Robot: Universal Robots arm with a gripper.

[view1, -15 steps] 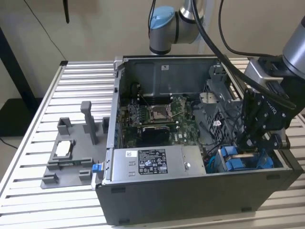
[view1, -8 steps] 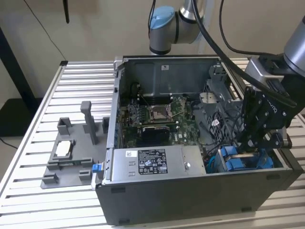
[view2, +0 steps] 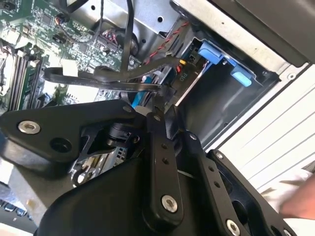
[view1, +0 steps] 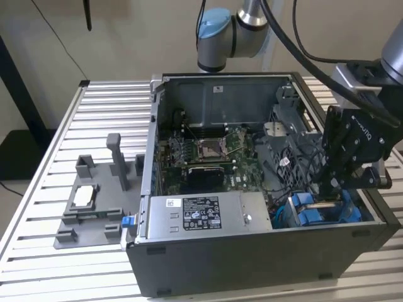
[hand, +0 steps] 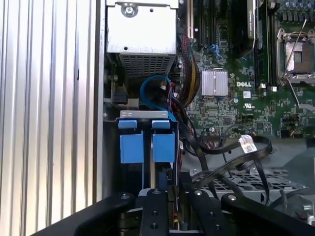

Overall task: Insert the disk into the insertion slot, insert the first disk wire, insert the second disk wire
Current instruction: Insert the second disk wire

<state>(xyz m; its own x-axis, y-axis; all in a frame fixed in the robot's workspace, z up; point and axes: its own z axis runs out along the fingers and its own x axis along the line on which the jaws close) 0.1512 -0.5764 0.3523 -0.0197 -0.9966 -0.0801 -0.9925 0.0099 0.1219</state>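
The disk (view1: 313, 212), in its bright blue carrier, sits in the insertion slot at the case's corner on the exterior view's right. Its blue tabs show in the first wrist view (hand: 132, 147) and the second wrist view (view2: 214, 52). My gripper (view1: 332, 187) hangs at about the height of the case's rim, right behind the carrier. In the second wrist view the fingers meet at the gripper (view2: 156, 114), on the end of a flat black disk wire (view2: 98, 76) that loops over the motherboard. In the first wrist view the gripper (hand: 172, 189) has a dark connector between its fingers.
The open computer case (view1: 208, 251) lies on a slatted metal table (view1: 107, 94). A grey fixture (view1: 94, 217) on the exterior view's left holds a small silver chip (view1: 84, 196). Loose cables (hand: 231, 164) crowd the space beside the bay. The power supply (view1: 201, 217) lies along the front wall.
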